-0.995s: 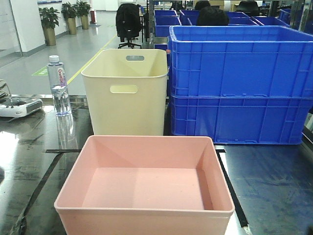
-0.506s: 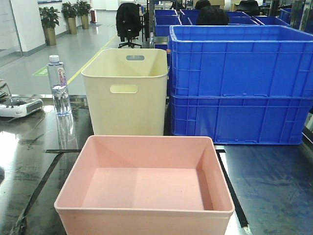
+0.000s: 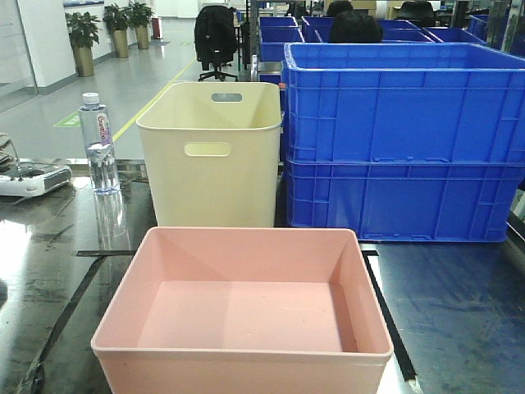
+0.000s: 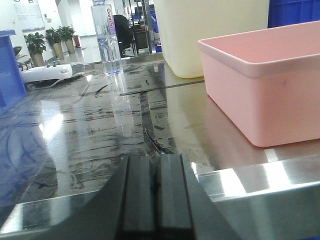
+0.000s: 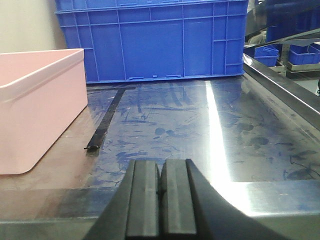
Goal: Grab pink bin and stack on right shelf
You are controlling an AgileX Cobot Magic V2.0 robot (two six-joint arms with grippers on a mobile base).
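Observation:
The empty pink bin (image 3: 243, 310) stands on the glossy black surface (image 3: 459, 304) at the front centre. It shows at the right of the left wrist view (image 4: 265, 80) and at the left of the right wrist view (image 5: 35, 105). My left gripper (image 4: 155, 162) is shut and empty, low at the surface's near edge, left of the bin. My right gripper (image 5: 160, 167) is shut and empty, low at the near edge, right of the bin. Neither gripper shows in the front view. The dark surface right of the bin (image 5: 200, 120) bears a thin black strip (image 5: 106, 122).
A tall cream bin (image 3: 213, 156) stands just behind the pink bin. Two stacked blue crates (image 3: 402, 139) stand behind right. A water bottle (image 3: 98, 144) and a white controller (image 3: 31, 177) sit at the back left. A metal rail (image 5: 285, 85) borders the right side.

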